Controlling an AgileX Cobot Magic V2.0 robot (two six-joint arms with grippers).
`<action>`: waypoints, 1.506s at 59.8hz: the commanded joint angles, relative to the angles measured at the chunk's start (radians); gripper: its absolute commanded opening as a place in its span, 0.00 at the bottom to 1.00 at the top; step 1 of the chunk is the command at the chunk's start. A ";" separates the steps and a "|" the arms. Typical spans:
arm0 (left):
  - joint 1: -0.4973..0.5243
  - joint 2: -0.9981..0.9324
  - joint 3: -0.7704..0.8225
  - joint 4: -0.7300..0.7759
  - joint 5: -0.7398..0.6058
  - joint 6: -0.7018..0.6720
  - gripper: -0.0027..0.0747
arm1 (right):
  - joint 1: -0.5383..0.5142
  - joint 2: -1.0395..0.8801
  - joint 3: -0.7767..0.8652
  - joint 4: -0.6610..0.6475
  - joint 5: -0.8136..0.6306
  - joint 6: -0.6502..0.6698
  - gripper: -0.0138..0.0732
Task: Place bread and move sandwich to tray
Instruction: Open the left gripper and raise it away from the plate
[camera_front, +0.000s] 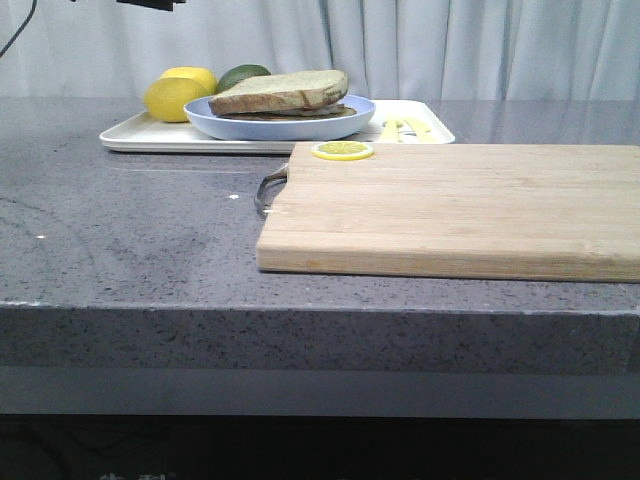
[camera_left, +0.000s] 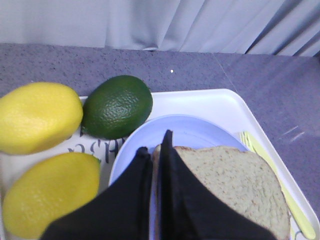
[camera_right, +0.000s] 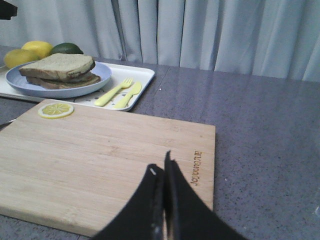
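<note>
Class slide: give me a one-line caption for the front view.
Sandwich on a blue plate rests on the white tray, behind a wooden cutting board carrying a lemon slice.

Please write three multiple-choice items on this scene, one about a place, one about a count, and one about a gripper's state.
1. Where does the lemon slice lie?
A. on the blue plate
B. on a far corner of the cutting board
C. on the white tray

2. How many whole yellow lemons sit on the tray?
A. one
B. two
C. four

3. How do the right gripper's jaws stand?
A. shut, holding nothing
B. wide open
C. shut on the fork

Answers:
1. B: the front view shows the slice on the board's far corner nearest the tray.
2. B: the left wrist view shows two lemons beside one green avocado.
3. A: in the right wrist view the jaws meet over the bare board, while the fork lies on the tray.
</note>
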 joint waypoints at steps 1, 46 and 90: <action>-0.004 -0.093 -0.110 -0.038 -0.007 -0.011 0.01 | -0.007 0.014 -0.025 0.001 -0.035 -0.006 0.07; -0.023 -0.301 0.009 0.502 0.092 -0.132 0.01 | -0.007 0.014 -0.025 0.001 0.116 -0.006 0.07; -0.028 -0.944 1.110 0.621 0.045 -0.113 0.01 | -0.007 0.014 -0.025 0.001 0.116 -0.006 0.07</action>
